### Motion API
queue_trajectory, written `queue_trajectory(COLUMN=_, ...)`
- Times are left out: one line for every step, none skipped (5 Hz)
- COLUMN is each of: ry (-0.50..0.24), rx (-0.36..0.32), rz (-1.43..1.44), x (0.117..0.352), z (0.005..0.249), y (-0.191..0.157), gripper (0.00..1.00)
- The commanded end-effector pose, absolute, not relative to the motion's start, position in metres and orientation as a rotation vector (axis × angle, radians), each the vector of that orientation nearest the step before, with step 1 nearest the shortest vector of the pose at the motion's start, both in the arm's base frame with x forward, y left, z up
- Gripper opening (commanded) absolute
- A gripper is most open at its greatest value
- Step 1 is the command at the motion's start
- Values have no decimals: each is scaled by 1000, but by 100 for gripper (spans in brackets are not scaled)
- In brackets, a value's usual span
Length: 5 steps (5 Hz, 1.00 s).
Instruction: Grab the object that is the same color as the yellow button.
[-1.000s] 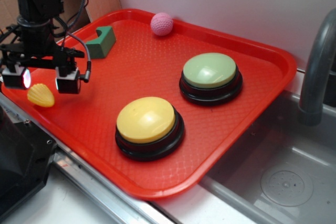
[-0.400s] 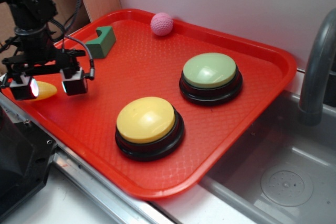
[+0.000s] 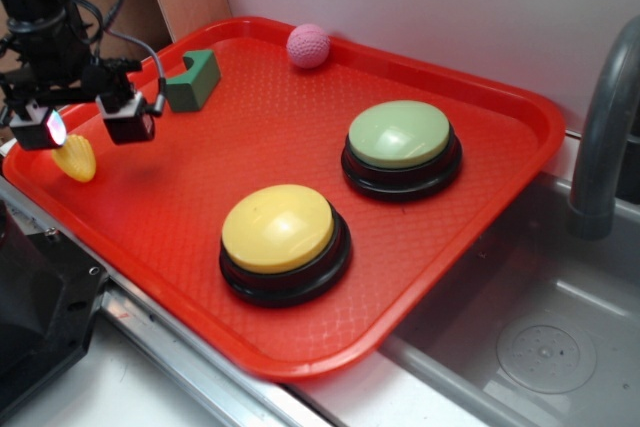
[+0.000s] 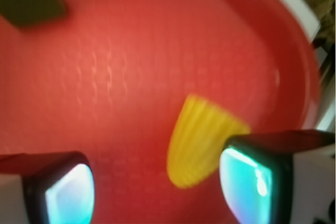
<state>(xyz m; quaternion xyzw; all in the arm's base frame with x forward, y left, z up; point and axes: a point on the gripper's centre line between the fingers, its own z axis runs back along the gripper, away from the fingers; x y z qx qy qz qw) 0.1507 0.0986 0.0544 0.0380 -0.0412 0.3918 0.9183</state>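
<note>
A small yellow toy corn cob (image 3: 76,159) lies on a red tray (image 3: 300,127) close to the tray's left rim, well apart from the yellow button (image 3: 279,230) that sits nearer the tray's front edge. In the wrist view the corn cob (image 4: 200,141) runs lengthwise up and down the picture, its rounded tip toward the camera and its broader end toward the tray rim beyond; the view is blurred, so its surface detail cannot be made out. The gripper (image 3: 83,127) hovers over the cob with its jaws spread wide and nothing clasped between them; in the wrist view one finger overlaps the cob's side and the other stands well off, with bare tray between them, though contact cannot be judged. Between the cob and the yellow button lies a broad stretch of open tray floor. Beyond the yellow button, toward the far right of the tray, sits a green button (image 3: 400,143). A green block (image 3: 194,80) rests near the back-left rim, and a pink ball (image 3: 308,46) sits against the back rim, both far from the yellow button.
</note>
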Motion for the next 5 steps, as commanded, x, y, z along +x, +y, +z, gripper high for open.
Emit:
queue_trajectory(ry=-188, rx=90, rz=854, x=133, z=82, y=120, gripper=100)
queue_trajectory(ry=-149, rx=84, rz=849, x=120, z=66, y=132, gripper=100)
queue_trajectory(ry=-139, rx=92, rz=765, x=112, z=54, y=141, gripper=100)
queue_trajectory(ry=-143, rx=100, rz=744, x=113, z=50, y=142, gripper=100)
queue_trajectory(ry=-143, rx=100, rz=744, x=113, z=50, y=142, gripper=100)
